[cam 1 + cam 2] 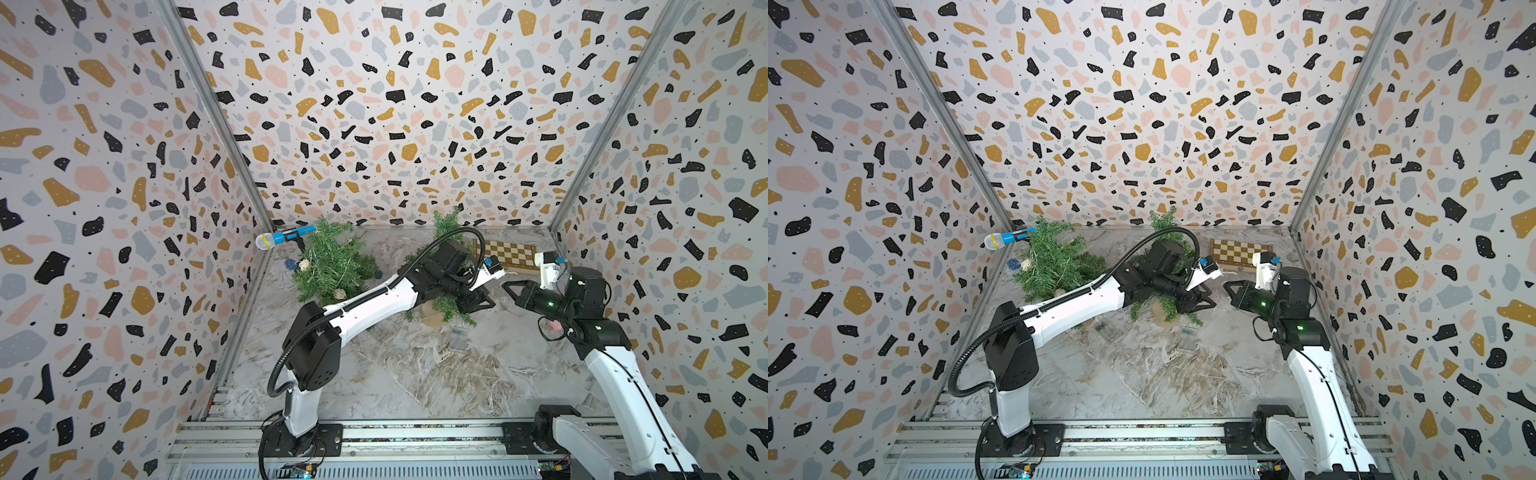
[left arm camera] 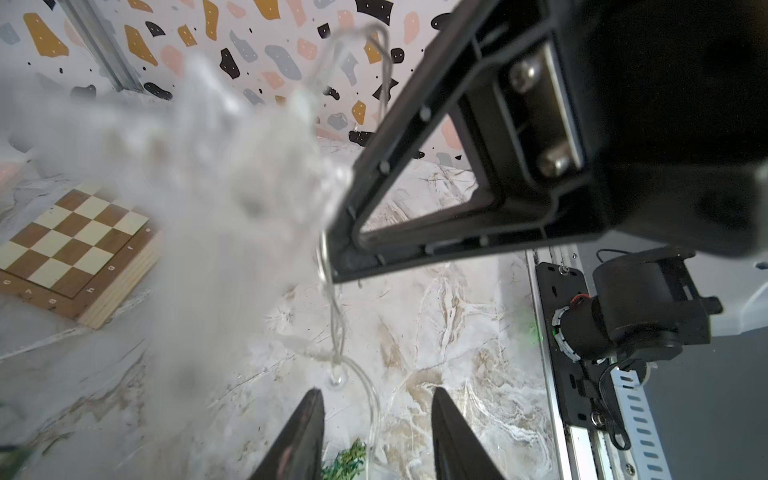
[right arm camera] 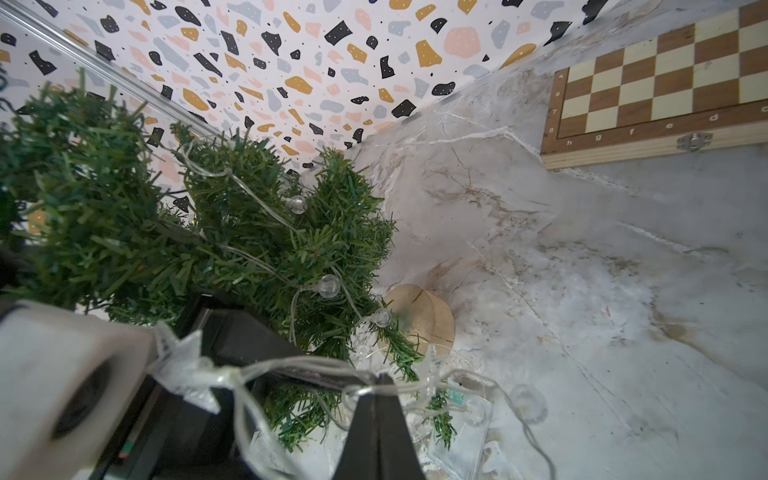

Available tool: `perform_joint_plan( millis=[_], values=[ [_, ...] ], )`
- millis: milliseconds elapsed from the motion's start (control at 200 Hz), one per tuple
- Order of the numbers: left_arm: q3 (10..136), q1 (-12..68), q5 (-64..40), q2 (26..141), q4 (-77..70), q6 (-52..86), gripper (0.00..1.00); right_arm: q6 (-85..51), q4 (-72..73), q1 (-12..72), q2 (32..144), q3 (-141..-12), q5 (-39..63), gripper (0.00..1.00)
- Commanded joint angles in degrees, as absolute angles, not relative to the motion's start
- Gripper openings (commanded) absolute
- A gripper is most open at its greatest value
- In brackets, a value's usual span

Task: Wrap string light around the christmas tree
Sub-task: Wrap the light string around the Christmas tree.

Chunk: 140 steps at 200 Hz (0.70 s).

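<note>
The christmas tree [image 1: 446, 227] [image 3: 249, 232] stands on a round wooden base [image 3: 419, 320] in mid-table, partly hidden by my left arm. The string light [image 3: 328, 286], a clear wire with globe bulbs, lies draped over its branches. My right gripper [image 3: 380, 384] [image 1: 505, 286] is shut on the wire just beside the tree's lower branches. My left gripper [image 2: 376, 392] [image 1: 484, 301] is open right next to it, and a loop of the wire [image 2: 336, 324] hangs down between its fingers. A blurred white mass near the lens hides part of the left wrist view.
A second tree [image 1: 332, 266] with ornaments stands at the back left, with a blue microphone [image 1: 282, 237] beside it. A chessboard [image 1: 509, 251] lies at the back right. A clear plastic box [image 1: 457, 338] [image 3: 461, 436] on the wire lies on the marble table in front of the tree.
</note>
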<state>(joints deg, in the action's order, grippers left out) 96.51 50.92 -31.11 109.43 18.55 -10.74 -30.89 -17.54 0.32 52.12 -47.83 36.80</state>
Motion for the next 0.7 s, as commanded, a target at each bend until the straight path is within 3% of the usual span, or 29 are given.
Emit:
perform_joint_plan(
  millis=[0,75,320,541,696],
  values=[
    [92.30,48.57,-30.81,105.93,18.87,-12.80,0.33,-30.78,-16.77,0.04,51.93,-49.65,37.26,0.00],
    [92.05,48.43,-29.89,105.38,19.58,-14.09,0.27,-31.74,-15.99,-0.37,52.19,-49.72,37.51,0.00],
    [94.05,48.61,-29.74,107.29,20.08,-13.71,0.24,-35.48,-14.31,-2.44,51.46,-51.76,37.53,0.00],
    [98.07,52.37,-22.31,106.45,19.78,-7.73,0.52,-38.14,-11.08,-2.49,51.86,-47.28,37.76,0.00],
    [103.31,56.73,-8.89,106.89,24.79,2.49,0.58,-37.17,-10.65,-2.72,52.83,-46.74,37.32,0.00]
  ],
)
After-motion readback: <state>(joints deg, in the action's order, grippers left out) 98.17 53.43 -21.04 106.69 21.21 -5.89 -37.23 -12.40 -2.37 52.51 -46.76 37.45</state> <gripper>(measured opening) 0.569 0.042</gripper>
